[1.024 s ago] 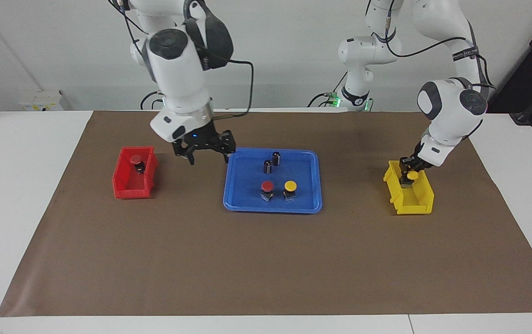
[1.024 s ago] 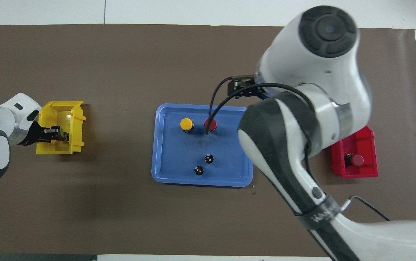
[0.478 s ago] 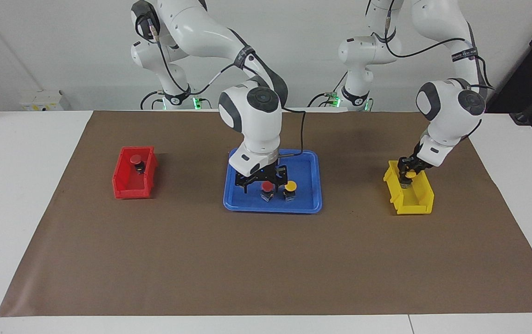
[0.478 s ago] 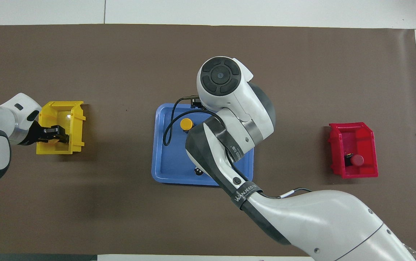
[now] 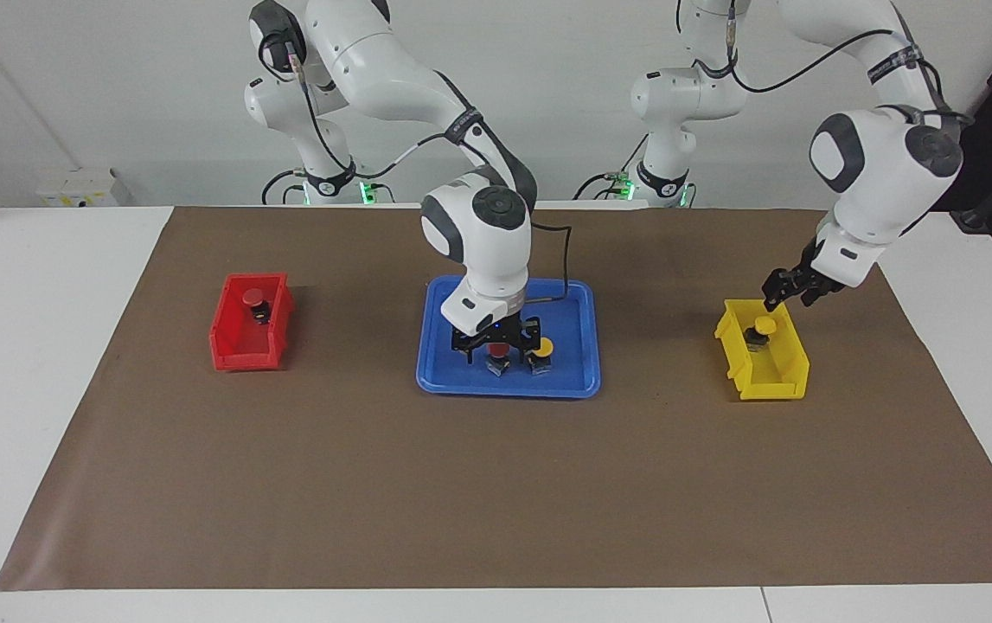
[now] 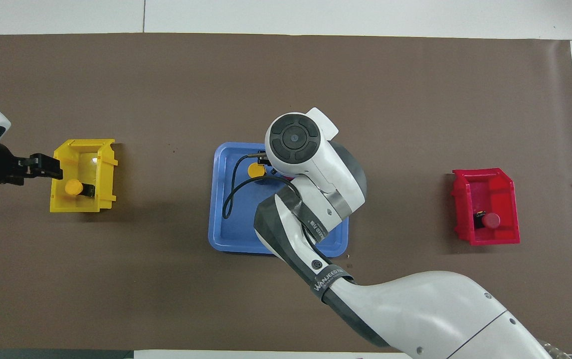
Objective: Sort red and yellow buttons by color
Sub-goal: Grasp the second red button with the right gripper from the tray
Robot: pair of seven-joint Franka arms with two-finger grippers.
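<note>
Facing view. We see the right gripper (image 5: 496,343) down in the blue tray (image 5: 578,381), fingers apart on either side of a red button (image 5: 497,353); whether the pads touch it we cannot tell. A yellow button (image 5: 542,350) stands just beside it in the tray, toward the left arm's end. The left gripper (image 5: 788,286) hangs above the outer edge of the yellow bin (image 5: 772,381), fingers apart and holding nothing. In that bin sits a second yellow button (image 5: 761,330). The red bin (image 5: 236,350), toward the right arm's end, holds a second red button (image 5: 254,301).

Overhead view. We note the right arm covers most of the tray (image 6: 226,219); its gripper is hidden here. The tray's yellow button (image 6: 256,170) shows at the arm's edge, only a sliver of red beside it. The left gripper (image 6: 49,169) is at the yellow bin's (image 6: 106,169) outer edge. The binned yellow button (image 6: 74,187) stands upright, as does the red one (image 6: 488,220) in the red bin (image 6: 485,179).
</note>
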